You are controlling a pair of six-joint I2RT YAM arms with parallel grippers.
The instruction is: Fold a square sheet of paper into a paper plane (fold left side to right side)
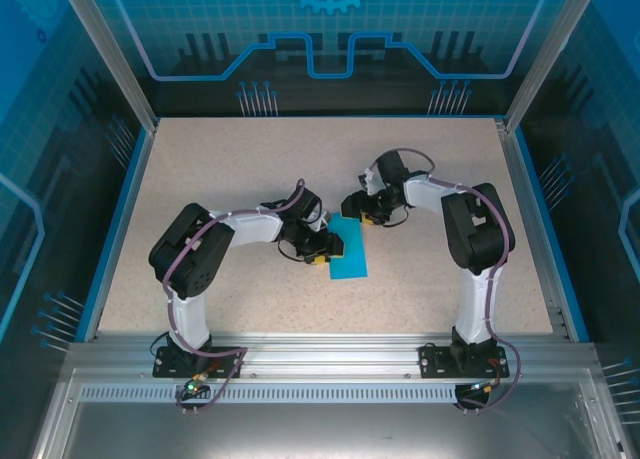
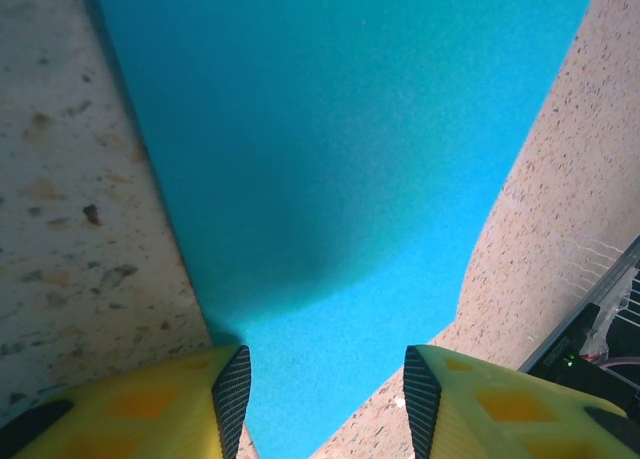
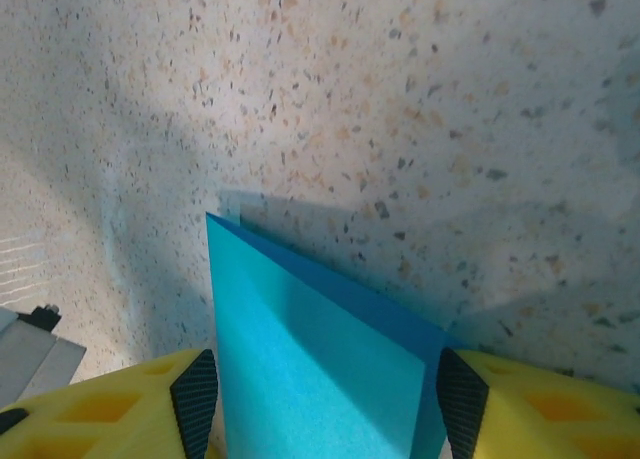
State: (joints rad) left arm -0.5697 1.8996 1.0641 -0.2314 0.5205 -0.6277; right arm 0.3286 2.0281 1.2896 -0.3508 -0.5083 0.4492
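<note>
The sheet of paper (image 1: 350, 254) is thin, matte and bright cyan, lying near the middle of the speckled beige tabletop (image 1: 220, 159) as a narrow upright strip with straight edges, between the two grippers. In the left wrist view the sheet of paper (image 2: 330, 159) is a smooth, faintly grainy surface that narrows towards the camera, with a soft shadow across its middle. In the right wrist view the sheet of paper (image 3: 300, 359) shows two layers, a lighter top face ending in a sharp corner and a darker edge along its right side, casting a shadow on the stone-like tabletop (image 3: 400, 99). The left gripper (image 1: 325, 249) has yellow fingers with ribbed black pads (image 2: 232, 399); seen from its own camera, the left gripper (image 2: 326, 409) stands partly open astride the paper's narrow end, its right pad clear of the paper, gripping nothing. The right gripper (image 1: 358, 215), at the strip's far end, has its pads (image 3: 195, 399) wide apart; in its own view the right gripper (image 3: 325, 409) has the paper spanning the whole gap, and I cannot tell whether it grips the paper. Each arm rises from its base, bends at a dark elbow and reaches its white forearm inward, wrist pitched down at the paper.
</note>
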